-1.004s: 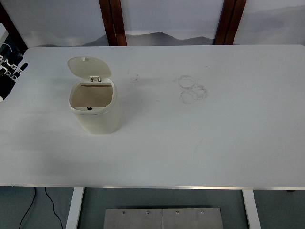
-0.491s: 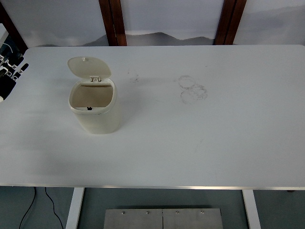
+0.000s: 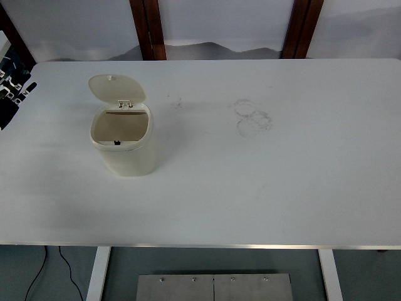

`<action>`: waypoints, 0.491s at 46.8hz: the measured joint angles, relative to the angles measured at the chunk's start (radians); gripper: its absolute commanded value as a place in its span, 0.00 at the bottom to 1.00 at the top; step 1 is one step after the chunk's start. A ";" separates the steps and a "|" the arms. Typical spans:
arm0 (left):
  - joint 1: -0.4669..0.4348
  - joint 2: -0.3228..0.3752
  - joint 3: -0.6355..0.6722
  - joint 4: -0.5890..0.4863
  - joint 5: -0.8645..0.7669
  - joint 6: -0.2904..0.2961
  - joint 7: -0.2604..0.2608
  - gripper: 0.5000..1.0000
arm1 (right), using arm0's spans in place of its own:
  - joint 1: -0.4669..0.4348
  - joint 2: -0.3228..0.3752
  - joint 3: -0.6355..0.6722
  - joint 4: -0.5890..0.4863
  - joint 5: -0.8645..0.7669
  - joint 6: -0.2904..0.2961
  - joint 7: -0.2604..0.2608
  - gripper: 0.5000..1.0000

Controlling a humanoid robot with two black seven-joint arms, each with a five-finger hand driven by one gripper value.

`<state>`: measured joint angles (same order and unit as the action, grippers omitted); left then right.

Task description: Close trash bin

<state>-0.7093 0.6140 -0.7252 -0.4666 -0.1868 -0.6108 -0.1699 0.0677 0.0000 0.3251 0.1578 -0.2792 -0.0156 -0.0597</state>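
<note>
A small cream trash bin (image 3: 127,157) stands on the left half of the white table (image 3: 263,188). Its hinged lid (image 3: 116,88) is swung up and back, leaving the mouth uncovered, and the inside looks empty. My left hand (image 3: 10,94) shows only partly at the far left edge, level with the lid and well apart from the bin. The right arm is out of view.
Faint ring marks (image 3: 253,117) stain the tabletop right of centre. Two brown wooden posts (image 3: 148,28) rise behind the table's far edge. The near edge (image 3: 200,245) runs along the bottom, with a metal plate (image 3: 213,287) below it.
My left hand is still at the left edge, and about as much of it shows. The bin and its lid have not moved.
</note>
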 measured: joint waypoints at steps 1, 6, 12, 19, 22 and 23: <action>0.001 0.011 0.001 -0.011 0.000 0.000 0.000 1.00 | 0.000 0.000 0.000 0.000 0.000 0.000 0.000 0.99; 0.008 0.038 0.003 -0.044 0.001 0.000 0.000 1.00 | 0.000 0.000 -0.001 0.000 0.000 0.000 0.000 0.99; 0.001 0.038 0.007 -0.048 0.018 0.000 0.005 1.00 | 0.000 0.000 0.000 0.000 0.000 0.000 0.000 0.99; -0.008 0.039 0.011 -0.055 0.095 0.007 0.006 1.00 | 0.000 0.000 0.000 0.000 0.000 0.000 0.000 0.99; -0.008 0.046 0.011 -0.083 0.108 0.027 0.006 1.00 | 0.000 0.000 0.000 0.000 0.000 0.000 0.000 0.99; -0.008 0.053 0.011 -0.100 0.109 0.029 0.006 1.00 | 0.000 0.000 0.000 0.000 0.000 0.000 0.000 0.99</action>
<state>-0.7177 0.6670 -0.7138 -0.5665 -0.0781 -0.5818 -0.1639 0.0676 0.0000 0.3252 0.1577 -0.2792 -0.0156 -0.0598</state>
